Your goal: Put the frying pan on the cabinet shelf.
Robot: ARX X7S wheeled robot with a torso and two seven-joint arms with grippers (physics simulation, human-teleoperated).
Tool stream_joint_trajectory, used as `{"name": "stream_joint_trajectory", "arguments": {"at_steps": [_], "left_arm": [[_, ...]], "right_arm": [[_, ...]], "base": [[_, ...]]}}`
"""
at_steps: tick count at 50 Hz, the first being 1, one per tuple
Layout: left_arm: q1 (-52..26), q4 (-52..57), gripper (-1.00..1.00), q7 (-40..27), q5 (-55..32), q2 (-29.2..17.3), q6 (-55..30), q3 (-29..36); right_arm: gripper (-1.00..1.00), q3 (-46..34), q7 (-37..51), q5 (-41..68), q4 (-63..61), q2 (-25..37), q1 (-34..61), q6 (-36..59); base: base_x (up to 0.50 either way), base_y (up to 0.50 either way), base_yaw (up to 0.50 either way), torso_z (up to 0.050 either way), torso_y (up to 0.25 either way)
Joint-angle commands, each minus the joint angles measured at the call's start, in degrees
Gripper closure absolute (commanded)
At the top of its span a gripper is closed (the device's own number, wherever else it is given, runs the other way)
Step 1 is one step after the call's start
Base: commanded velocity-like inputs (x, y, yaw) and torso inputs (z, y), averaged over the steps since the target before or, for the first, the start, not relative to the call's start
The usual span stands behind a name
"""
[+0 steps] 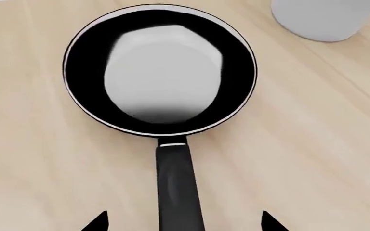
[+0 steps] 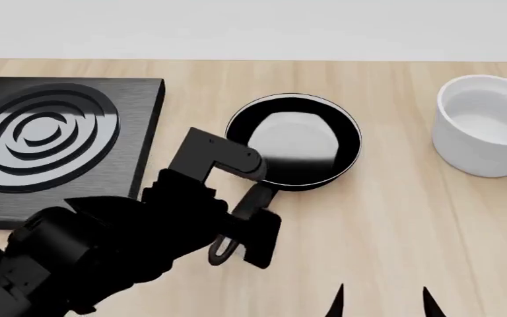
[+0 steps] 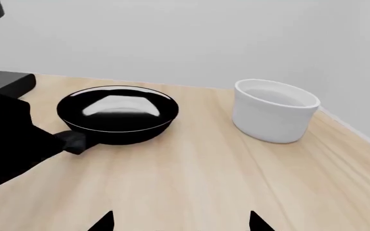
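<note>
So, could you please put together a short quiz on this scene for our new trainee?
1. True or false: the frying pan sits on the stove plate.
2. Which arm's end effector has the pan's handle between its open fingers? A) left B) right C) neither
3. Fill in: in the head view, the white bowl stands to the pan's ____.

Key
1. False: it rests on the wooden table, beside the plate.
2. A: the left end effector straddles the handle, not yet closed.
3. Right.
</note>
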Motion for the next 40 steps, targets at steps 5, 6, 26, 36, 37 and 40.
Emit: {"name": "stream_joint_trajectory", "arguments": {"at_steps": [5,6,26,36,37,40], "left_arm": [[-8.97,-13.16,-1.00,-0.33,-33.67,1.36,17.59,35.42],[-9.07,-13.28,-1.00,-0.52,-34.37,1.36,17.80,36.05],[-6.90,-14.26,-1.00,-1.00,-34.15,1.36,17.64,37.49],[-7.06,-13.01,-1.00,-0.25,-33.88,1.36,16.87,37.53],[-7.21,-12.67,-1.00,-0.31,-33.87,1.36,16.75,37.53],[-7.43,-12.05,-1.00,-0.08,-33.85,1.36,16.76,37.52]], "right_arm": [[-1.00,1.45,-0.86,-0.17,0.72,-0.61,-0.18,-0.73],[-1.00,1.43,-0.83,-0.13,0.65,-0.58,-0.21,-0.68],[-1.00,1.16,-0.36,0.40,0.72,-0.12,-0.23,-0.83],[-1.00,1.33,-0.17,0.77,1.09,0.12,-0.39,-1.35],[-1.00,1.28,-0.14,0.76,1.12,0.14,-0.40,-1.35],[-1.00,1.26,-0.07,0.85,1.11,0.21,-0.45,-1.33]], "base": [[0.00,0.00,0.00,0.000,0.000],[0.00,0.00,0.00,0.000,0.000],[0.00,0.00,0.00,0.000,0.000],[0.00,0.00,0.00,0.000,0.000],[0.00,0.00,0.00,0.000,0.000],[0.00,0.00,0.00,0.000,0.000]]}}
